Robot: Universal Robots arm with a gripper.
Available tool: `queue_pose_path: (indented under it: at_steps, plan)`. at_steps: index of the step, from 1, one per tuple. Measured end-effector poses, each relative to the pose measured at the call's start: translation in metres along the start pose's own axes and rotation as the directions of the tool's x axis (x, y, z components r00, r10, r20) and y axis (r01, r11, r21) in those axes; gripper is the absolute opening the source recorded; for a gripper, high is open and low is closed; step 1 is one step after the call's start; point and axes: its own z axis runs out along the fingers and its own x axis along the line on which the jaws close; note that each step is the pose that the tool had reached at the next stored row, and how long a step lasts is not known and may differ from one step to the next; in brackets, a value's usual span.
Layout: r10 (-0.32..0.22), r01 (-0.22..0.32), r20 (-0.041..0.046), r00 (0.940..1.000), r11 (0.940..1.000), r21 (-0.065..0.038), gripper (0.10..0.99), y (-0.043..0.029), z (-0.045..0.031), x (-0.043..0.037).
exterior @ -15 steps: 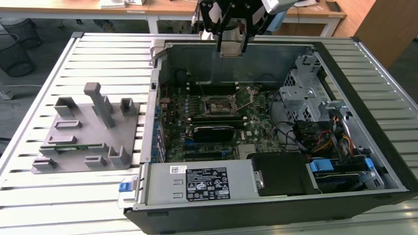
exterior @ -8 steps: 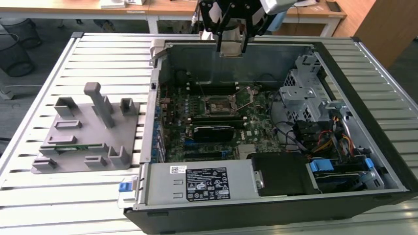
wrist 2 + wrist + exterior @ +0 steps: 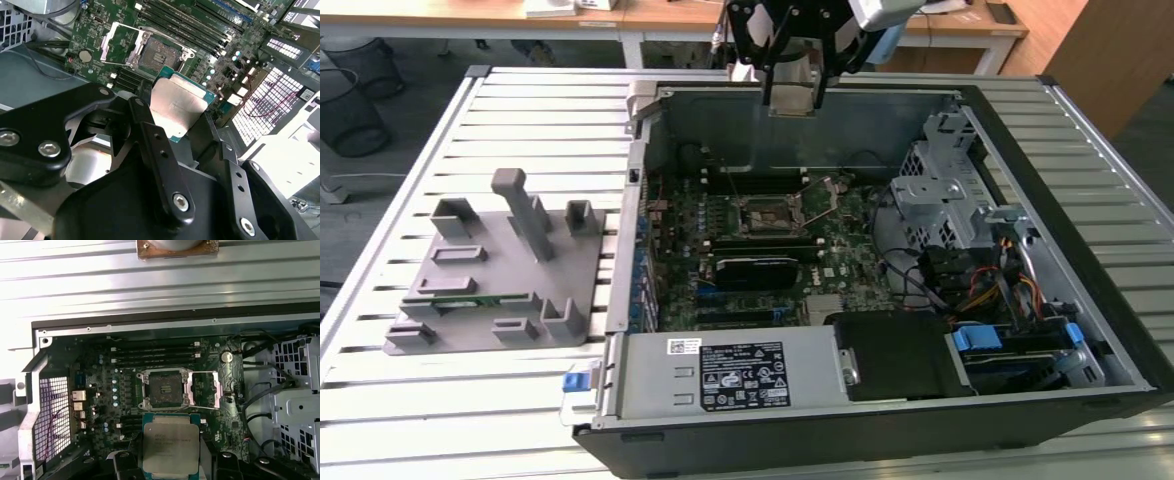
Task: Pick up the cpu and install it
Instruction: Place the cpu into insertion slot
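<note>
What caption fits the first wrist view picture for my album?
Held in the black gripper, the silvery-grey square cpu hangs short of the empty square socket on the green motherboard.

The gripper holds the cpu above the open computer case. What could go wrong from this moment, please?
1. The gripper pinches the cpu by two opposite edges, so it might tilt or slip and fall onto the motherboard.
2. The socket lies open, so a skewed descent could probably damage its contacts.
3. The opened metal frame lies right beside the socket, and the chip's rim might catch on it.
</note>
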Motion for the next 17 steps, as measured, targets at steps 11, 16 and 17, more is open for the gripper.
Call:
queue_pose_path:
  at_steps: [11, 16, 17]
  plan:
    - [0.035, -0.035, 0.0013, 0.9994, 0.9994, -0.001, 0.541, 0.0, 0.0002, 0.0]
    - [0.05, -0.05, 0.002, 0.9987, 0.9987, -0.001, 0.541, 0.0, 0.0002, 0.0]
    - [0.053, -0.053, 0.002, 0.9986, 0.9986, -0.001, 0.541, 0.0, 0.0003, 0.0]
